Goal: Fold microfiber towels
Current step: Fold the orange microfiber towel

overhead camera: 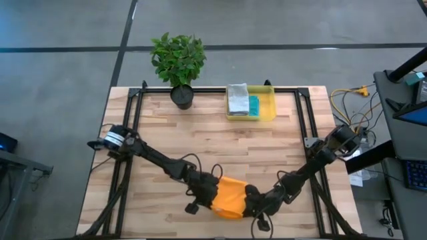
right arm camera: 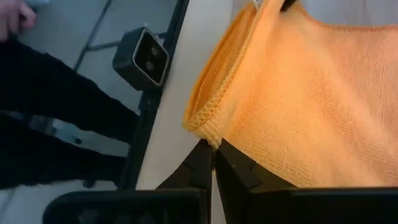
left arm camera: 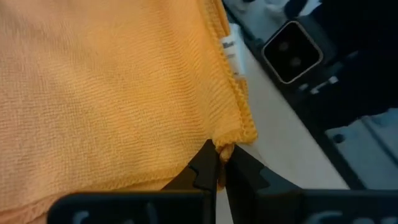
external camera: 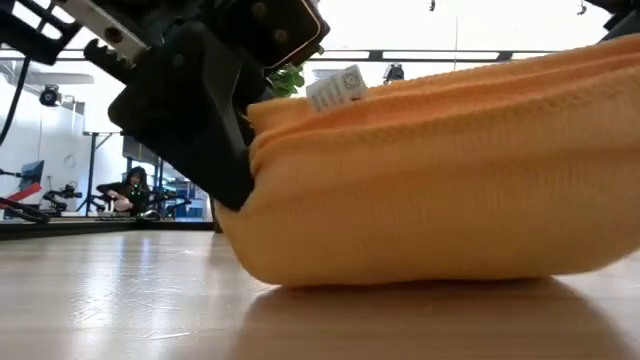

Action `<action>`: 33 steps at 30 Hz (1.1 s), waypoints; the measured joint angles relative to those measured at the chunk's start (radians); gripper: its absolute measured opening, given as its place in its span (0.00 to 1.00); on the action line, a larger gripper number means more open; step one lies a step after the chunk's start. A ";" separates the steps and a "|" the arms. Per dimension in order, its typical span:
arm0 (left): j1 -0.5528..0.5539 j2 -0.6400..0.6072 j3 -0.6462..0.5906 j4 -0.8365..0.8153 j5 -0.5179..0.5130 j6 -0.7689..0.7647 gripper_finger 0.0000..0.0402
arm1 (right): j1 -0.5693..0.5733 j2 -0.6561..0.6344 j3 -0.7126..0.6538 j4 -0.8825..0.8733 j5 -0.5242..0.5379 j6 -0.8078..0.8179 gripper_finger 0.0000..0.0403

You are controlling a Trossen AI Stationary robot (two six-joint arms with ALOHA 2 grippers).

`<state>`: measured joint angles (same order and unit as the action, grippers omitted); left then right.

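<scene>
Two folded cloths (overhead camera: 239, 99) appear only from above.

A robotics lab or workshop: a wooden worktable (overhead camera: 200, 143) in a black metal frame (overhead camera: 213, 91) stands on a bare concrete floor (overhead camera: 60, 40), with loose cables (overhead camera: 347, 100) and camera stands (external camera: 95, 160) around.

I have both dark six-joint arms reaching inward, low at the table's near edge. My left gripper (left arm camera: 217, 163) is pinched closed on an orange microfiber towel (overhead camera: 230, 197) corner; my right gripper (right arm camera: 213, 163) likewise.
</scene>
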<state>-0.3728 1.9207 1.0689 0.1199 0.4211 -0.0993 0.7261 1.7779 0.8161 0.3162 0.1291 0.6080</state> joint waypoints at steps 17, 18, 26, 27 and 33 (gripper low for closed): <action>0.147 -0.005 -0.128 0.287 0.150 -0.193 0.00 | 0.000 -0.036 -0.345 0.513 0.139 0.387 0.02; 0.155 -0.005 -0.143 0.319 0.138 -0.211 0.00 | 0.000 -0.038 -0.365 0.528 0.150 0.400 0.02; 0.199 -0.019 -0.193 0.402 0.050 -0.264 0.00 | 0.000 -0.046 -0.409 0.548 0.180 0.451 0.02; 0.202 -0.023 -0.194 0.401 0.048 -0.264 0.00 | 0.000 -0.046 -0.409 0.549 0.187 0.454 0.02; 0.204 -0.024 -0.194 0.389 -0.036 -0.262 0.00 | -0.022 -0.050 -0.417 0.522 0.207 0.489 0.02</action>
<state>-0.1688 1.8969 0.8745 0.5085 0.3854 -0.3614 0.7046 1.7283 0.3987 0.8384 0.3361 1.0970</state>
